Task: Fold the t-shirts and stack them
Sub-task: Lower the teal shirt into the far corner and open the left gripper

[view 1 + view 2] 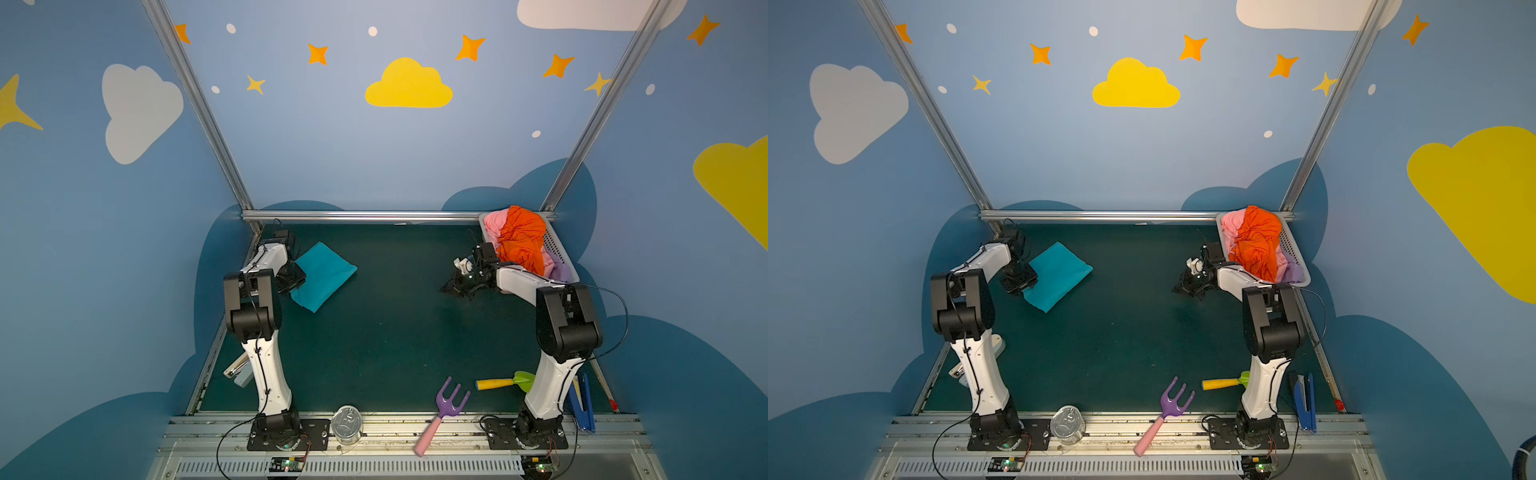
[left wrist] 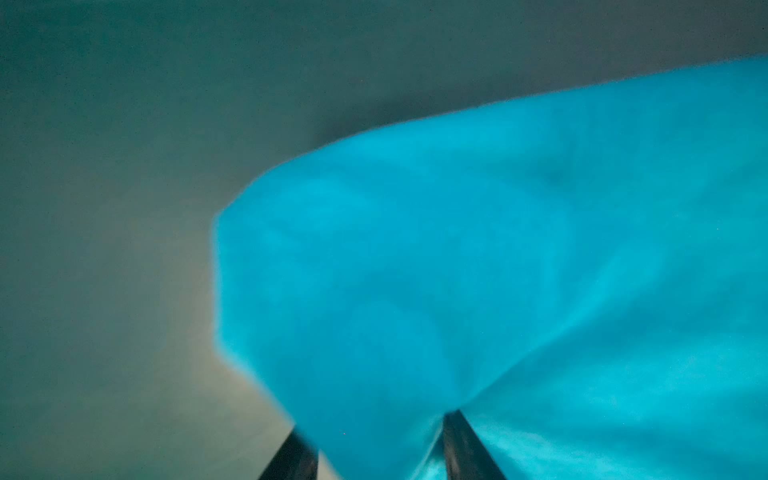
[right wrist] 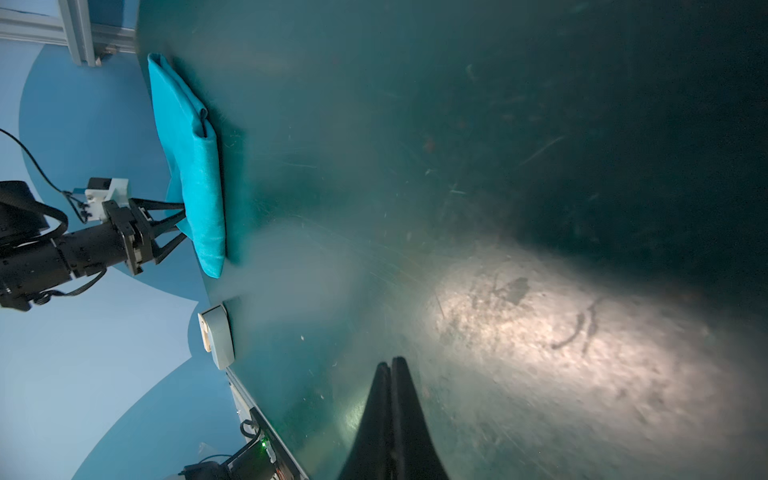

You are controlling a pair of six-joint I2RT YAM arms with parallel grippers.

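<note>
The left hand (image 3: 183,220) has its fingers apart astride a corner of the folded teal t-shirt (image 1: 326,276), which lies at the far left of the tabletop (image 1: 395,332). The right hand (image 3: 390,365) is empty with its fingers together, beside the white basket (image 1: 557,245). The basket holds the orange t-shirt (image 1: 521,239), pink t-shirt (image 1: 494,226) and lilac t-shirt (image 1: 561,272).

One teal t-shirt (image 1: 324,276), one orange t-shirt (image 1: 521,241), one pink t-shirt (image 1: 494,222) and one lilac t-shirt (image 1: 561,272) make four. One basket (image 1: 557,245), one tin can (image 1: 346,424), one toy fork (image 1: 444,409), one toy trowel (image 1: 498,383)
</note>
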